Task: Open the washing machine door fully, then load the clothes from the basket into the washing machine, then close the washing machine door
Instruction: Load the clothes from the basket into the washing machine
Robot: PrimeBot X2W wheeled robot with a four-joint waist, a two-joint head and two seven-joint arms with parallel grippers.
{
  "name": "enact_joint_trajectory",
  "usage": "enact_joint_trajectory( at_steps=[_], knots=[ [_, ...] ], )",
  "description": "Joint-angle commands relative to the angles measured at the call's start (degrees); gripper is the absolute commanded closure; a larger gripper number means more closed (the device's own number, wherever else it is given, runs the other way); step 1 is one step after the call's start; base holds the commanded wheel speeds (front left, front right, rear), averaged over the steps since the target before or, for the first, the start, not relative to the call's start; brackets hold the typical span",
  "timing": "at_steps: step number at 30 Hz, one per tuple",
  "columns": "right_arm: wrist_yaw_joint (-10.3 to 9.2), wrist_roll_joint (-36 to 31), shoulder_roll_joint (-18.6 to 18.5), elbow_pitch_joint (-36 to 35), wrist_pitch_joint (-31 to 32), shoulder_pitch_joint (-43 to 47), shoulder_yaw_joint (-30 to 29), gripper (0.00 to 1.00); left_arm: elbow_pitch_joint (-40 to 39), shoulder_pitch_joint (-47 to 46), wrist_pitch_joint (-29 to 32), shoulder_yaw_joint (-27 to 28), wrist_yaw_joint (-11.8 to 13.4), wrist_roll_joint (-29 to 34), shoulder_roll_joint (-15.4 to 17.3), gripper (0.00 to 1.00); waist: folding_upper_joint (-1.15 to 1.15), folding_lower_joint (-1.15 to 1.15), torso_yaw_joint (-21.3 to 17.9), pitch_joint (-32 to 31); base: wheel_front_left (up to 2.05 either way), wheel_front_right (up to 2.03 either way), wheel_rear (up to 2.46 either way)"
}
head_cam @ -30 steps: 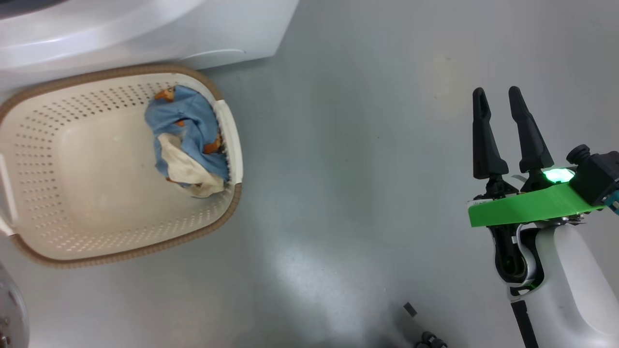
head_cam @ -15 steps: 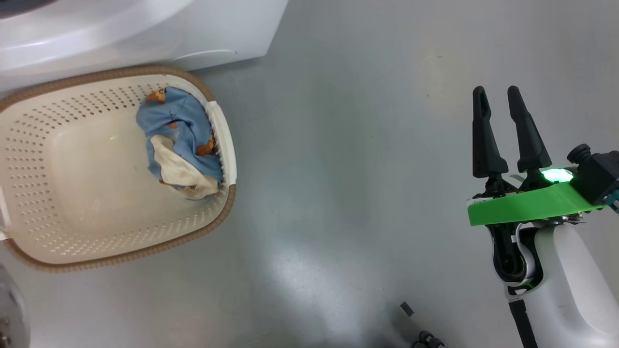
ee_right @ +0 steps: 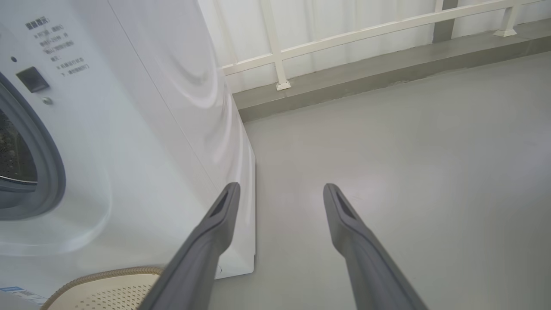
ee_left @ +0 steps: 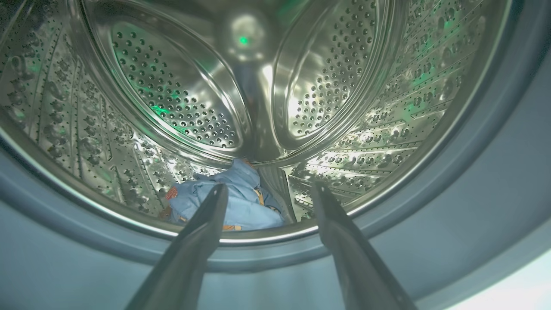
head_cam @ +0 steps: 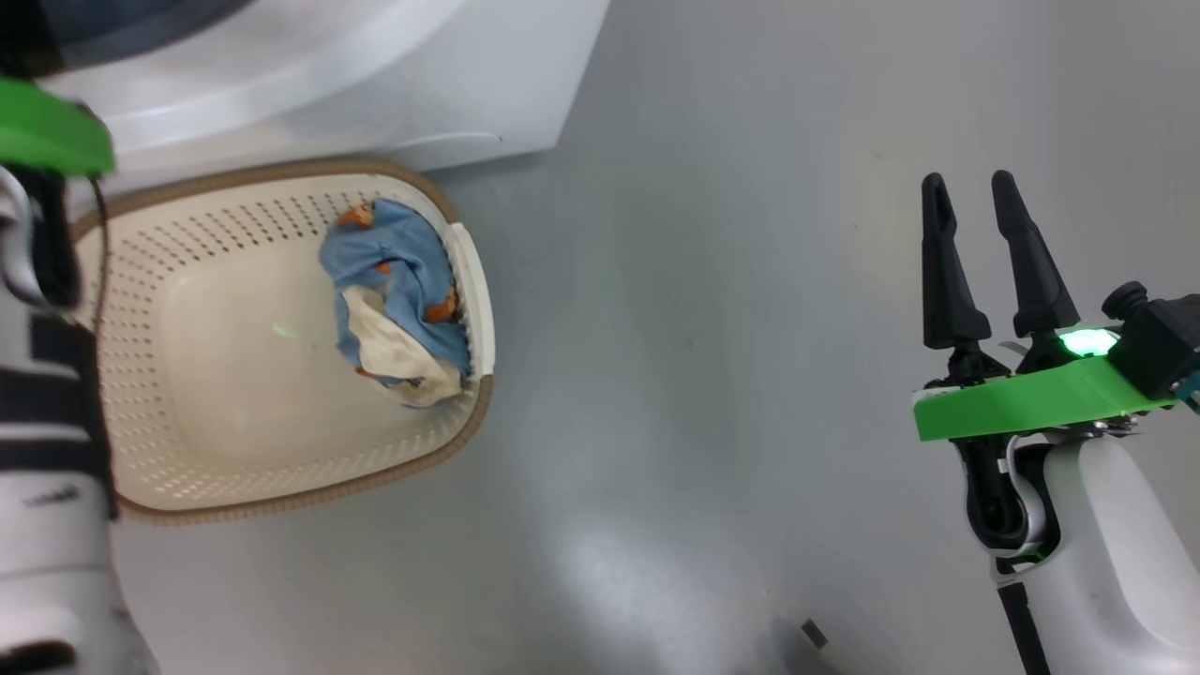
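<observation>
In the left wrist view my left gripper (ee_left: 269,189) stands open at the mouth of the washing machine (ee_right: 142,129), with nothing between its fingers. Just beyond the fingertips, one light-blue bundle of clothes (ee_left: 232,204) lies at the bottom front of the steel drum (ee_left: 172,103). A second light-blue and cream bundle (head_cam: 403,300) lies against the right wall of the basket (head_cam: 281,487), which stands on the floor in front of the machine. My right gripper (head_cam: 980,197) hangs open and empty over bare floor, far to the right of the basket. The washing machine door is out of view.
My left forearm (head_cam: 47,450) runs up the left edge of the head view, across the basket's left side. A grey rubber seal (ee_left: 430,224) rings the drum opening. Grey floor (head_cam: 703,328) stretches right of the basket to a white railing (ee_right: 366,30).
The head camera has shifted, so the basket sits further right in the picture. My left forearm has come into the head view at the left edge. The right gripper has not moved.
</observation>
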Motion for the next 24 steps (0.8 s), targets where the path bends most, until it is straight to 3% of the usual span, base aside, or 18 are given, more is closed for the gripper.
enact_joint_trajectory(
  at_steps=[1, 24],
  knots=[
    [0.26, -0.48, -0.63, -1.05, -0.45, 1.21, 0.60, 0.00, -2.07, 1.95, -0.29, 0.81, -0.05, -0.05, 1.95, 0.00, 0.00, 0.00, 1.22, -1.70, 0.00, 0.00, 0.00],
    [0.26, -1.16, -6.60, 0.63, -0.45, 8.10, 0.32, 0.00, -16.07, 30.06, -0.29, 3.03, -1.84, 2.21, -6.10, 0.00, 0.00, 0.00, 7.61, -15.70, 0.00, 0.00, 0.00]
  ],
)
